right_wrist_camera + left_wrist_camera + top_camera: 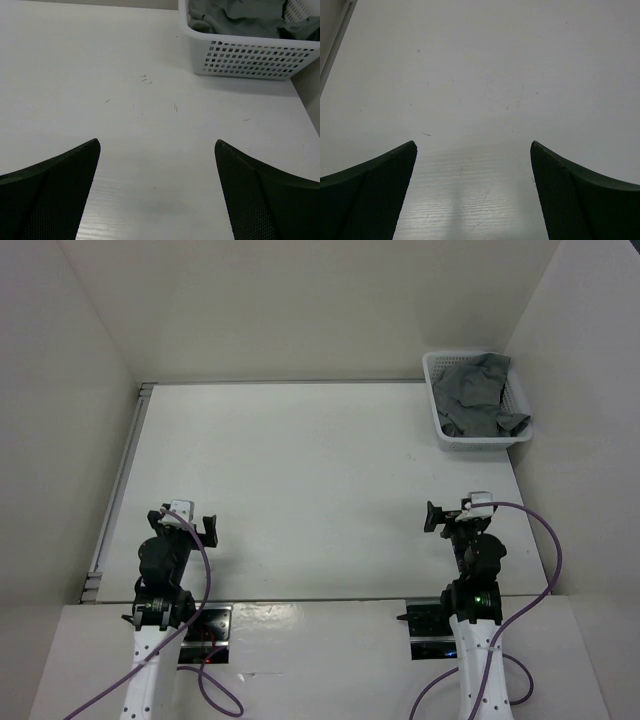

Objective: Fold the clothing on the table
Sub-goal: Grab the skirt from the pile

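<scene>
While one garment (478, 392) is lying in one basket (441, 432) on the table (320, 480), far right, we are holding our two grippers, left gripper (472, 167) and right gripper (157, 167), spread.

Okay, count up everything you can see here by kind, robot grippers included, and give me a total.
Grippers: 2, the left gripper and the right gripper, both open
Baskets: 1, the white basket
Garments: 1, the grey clothing bunched inside the basket
Tables: 1, the white table
Total: 5
</scene>
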Action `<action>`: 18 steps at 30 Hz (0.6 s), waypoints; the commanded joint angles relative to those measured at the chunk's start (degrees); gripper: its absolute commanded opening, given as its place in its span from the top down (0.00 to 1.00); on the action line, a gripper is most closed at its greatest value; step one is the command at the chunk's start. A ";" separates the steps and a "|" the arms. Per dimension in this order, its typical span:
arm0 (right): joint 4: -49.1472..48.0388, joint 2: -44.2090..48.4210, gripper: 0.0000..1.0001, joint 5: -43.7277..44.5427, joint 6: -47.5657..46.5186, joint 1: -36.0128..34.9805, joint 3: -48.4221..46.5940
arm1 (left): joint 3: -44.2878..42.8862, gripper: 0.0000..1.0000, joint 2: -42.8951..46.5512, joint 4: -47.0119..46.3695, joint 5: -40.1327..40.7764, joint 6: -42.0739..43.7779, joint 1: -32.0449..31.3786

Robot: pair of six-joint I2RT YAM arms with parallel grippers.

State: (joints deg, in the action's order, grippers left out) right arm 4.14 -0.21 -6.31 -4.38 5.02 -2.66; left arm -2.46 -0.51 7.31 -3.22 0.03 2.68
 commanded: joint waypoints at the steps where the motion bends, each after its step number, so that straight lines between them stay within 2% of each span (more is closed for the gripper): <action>1: -1.07 4.25 0.01 -0.02 -0.63 -0.09 2.83 | 2.20 0.00 7.81 -1.69 0.41 0.76 -0.22; 11: -1.07 4.25 0.01 -0.02 -0.63 -0.09 2.83 | 2.20 0.00 7.81 -1.69 0.41 0.76 -0.22; 15: -3.16 4.25 0.01 -0.02 -3.43 -0.09 -1.55 | 2.20 0.00 7.81 -1.69 0.41 0.76 -0.22; 18: -10.63 4.25 0.01 8.22 -1.86 -0.09 -7.07 | 2.20 0.00 7.81 -1.69 0.41 0.76 -0.22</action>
State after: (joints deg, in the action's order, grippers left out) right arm 3.25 -0.21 -4.54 -5.65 5.02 -3.07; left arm -2.46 -0.51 7.31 -3.22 0.03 2.68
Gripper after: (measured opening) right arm 0.990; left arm 1.000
